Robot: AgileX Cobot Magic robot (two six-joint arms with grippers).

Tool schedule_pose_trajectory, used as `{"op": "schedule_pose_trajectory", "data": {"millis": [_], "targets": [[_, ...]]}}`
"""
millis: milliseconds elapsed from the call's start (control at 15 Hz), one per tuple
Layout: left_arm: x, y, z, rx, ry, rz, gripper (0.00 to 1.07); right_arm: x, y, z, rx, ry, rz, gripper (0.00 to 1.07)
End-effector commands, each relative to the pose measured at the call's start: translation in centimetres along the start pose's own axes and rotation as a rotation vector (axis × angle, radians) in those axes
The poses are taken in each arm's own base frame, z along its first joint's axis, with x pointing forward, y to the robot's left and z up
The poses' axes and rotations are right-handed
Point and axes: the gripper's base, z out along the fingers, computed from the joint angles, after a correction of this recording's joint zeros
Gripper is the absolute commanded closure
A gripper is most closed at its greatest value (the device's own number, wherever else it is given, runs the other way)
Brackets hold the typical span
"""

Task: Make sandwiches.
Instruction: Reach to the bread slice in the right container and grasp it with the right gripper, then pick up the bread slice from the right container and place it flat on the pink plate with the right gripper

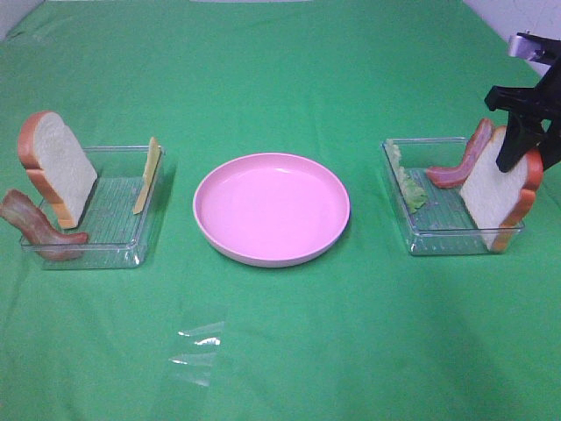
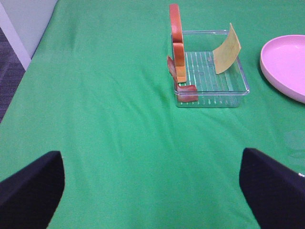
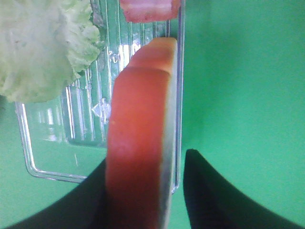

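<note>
The right tray holds an upright bread slice with an orange-brown crust, a bacon strip and lettuce. My right gripper straddles that slice's top edge. In the right wrist view the bread fills the space between the fingers of the right gripper: one finger touches it, the other stands a sliver off. The left tray holds another bread slice, bacon and a yellow cheese slice. My left gripper hangs open over bare cloth, well short of that tray.
A round pink plate sits between the two trays on the green cloth. A scrap of clear plastic lies on the cloth in front of the plate. The cloth's far corners show at the back left and right.
</note>
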Motion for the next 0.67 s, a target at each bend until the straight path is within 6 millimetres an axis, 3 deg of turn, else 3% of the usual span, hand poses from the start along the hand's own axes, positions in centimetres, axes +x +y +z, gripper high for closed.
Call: {"op": "schedule_pose_trajectory", "data": {"millis": [67, 133, 333, 533, 667], "targets": [[0.0, 0.0, -0.2, 0.004, -0.023, -0.005, 0.16, 0.0, -0.1, 0.0, 0.002, 0.012, -0.008, 0.66], [0.0, 0.0, -0.2, 0.004, -0.023, -0.005, 0.16, 0.1, -0.1, 0.0, 0.002, 0.013, -0.008, 0.68], [0.0, 0.0, -0.2, 0.004, -0.023, -0.005, 0.16, 0.2, -0.1, 0.0, 0.001, 0.026, -0.001, 1.05], [0.0, 0.0, -0.2, 0.004, -0.023, -0.005, 0.16, 0.5, 0.1, -0.6, 0.001, 0.033, -0.006, 1.07], [0.0, 0.0, -0.2, 0.004, -0.023, -0.005, 0.16, 1.0, 0.5, -2.5, 0.005, -0.006, 0.007, 1.07]]}}
